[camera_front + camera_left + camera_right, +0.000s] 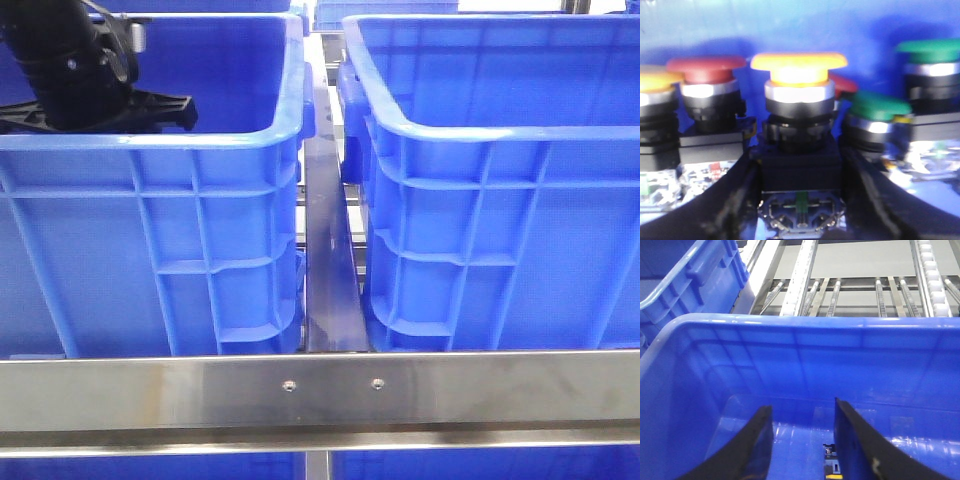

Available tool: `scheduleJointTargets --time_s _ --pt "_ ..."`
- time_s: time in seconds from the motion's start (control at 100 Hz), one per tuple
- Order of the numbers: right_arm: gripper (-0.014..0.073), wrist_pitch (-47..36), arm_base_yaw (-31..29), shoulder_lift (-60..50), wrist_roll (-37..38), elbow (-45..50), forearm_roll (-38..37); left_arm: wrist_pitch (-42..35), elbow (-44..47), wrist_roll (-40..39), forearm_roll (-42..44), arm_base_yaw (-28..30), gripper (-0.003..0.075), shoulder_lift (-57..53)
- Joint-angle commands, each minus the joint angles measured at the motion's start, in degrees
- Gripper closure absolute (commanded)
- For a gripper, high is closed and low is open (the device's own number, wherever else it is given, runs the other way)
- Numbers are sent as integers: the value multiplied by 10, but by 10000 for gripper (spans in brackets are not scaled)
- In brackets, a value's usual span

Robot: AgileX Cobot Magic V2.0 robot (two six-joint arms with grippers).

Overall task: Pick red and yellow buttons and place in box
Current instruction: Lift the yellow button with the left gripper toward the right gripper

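In the left wrist view, my left gripper (799, 165) is closed round the black body of a yellow mushroom-head button (799, 70), one finger against each side. A red button (706, 70) stands beside it, with another yellow one (655, 82) beyond and a second red cap (842, 85) partly hidden behind. In the front view only the left arm (80, 70) shows, reaching down into the left blue crate (150, 230). My right gripper (802, 440) is open and empty above a blue crate out of the front view; a small black and yellow part (832, 465) lies on the crate floor by one finger.
Two green buttons (880, 107) (930, 52) stand close to the held one. The right crate (500, 200) sits beside the left one with a narrow metal gap (328, 260) between them. A steel rail (320, 390) crosses in front. Roller tracks (865, 290) lie beyond the crate under my right gripper.
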Motion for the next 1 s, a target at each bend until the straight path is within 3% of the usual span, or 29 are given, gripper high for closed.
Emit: scheduleJointTargets --time_s 0.0,0.21,0.52,0.83,0.99 --pt "271 0 -1 -20 -5 -15 4 -25 -18 -6 -2 -6 601 -58" --pt "271 0 -1 -20 -5 -15 4 -31 -18 25 -1 -52 601 -134" --pt "271 0 -1 -18 -5 -15 4 -64 -18 64 -2 -183 601 -201" --pt "271 84 -1 -18 -4 -15 4 -72 -18 255 -54 -281 601 -196" --pt "263 144 -1 -18 11 -15 4 -70 -18 286 -71 -293 601 -196"
